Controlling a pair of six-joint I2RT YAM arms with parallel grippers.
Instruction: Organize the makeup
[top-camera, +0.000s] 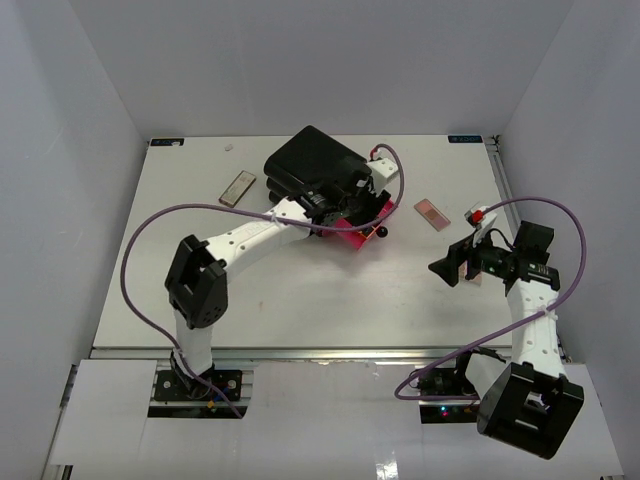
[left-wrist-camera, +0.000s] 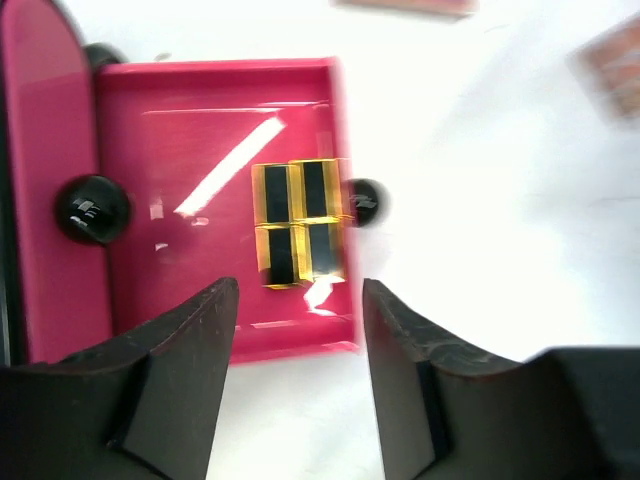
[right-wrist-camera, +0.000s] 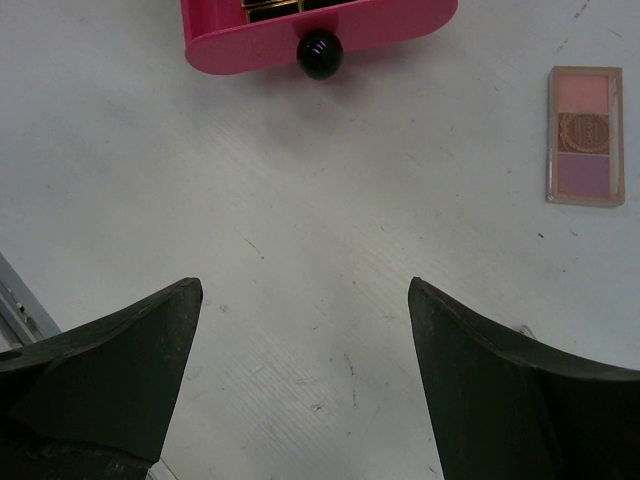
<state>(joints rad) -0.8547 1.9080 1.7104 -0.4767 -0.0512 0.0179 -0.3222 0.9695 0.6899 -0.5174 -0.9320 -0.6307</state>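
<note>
White table (top-camera: 300, 300), plain grey walls (top-camera: 320, 60), even lighting

Lab: white-walled enclosure (top-camera: 80, 120) around table (top-camera: 300, 300)

Black-and-gold lipstick tubes (left-wrist-camera: 300, 224) lie flat, packed side by side, in the open pink drawer (left-wrist-camera: 200, 130), centre of the left wrist view; there are four. A flat rectangular palette (right-wrist-camera: 585, 135) with pink, patterned reddish and mauve pans lies face up on the counter (right-wrist-camera: 330, 300), upper right of the right wrist view. A slim tan-and-silver case (top-camera: 237, 187) lies flat and diagonal, upper left of the top view.
</note>
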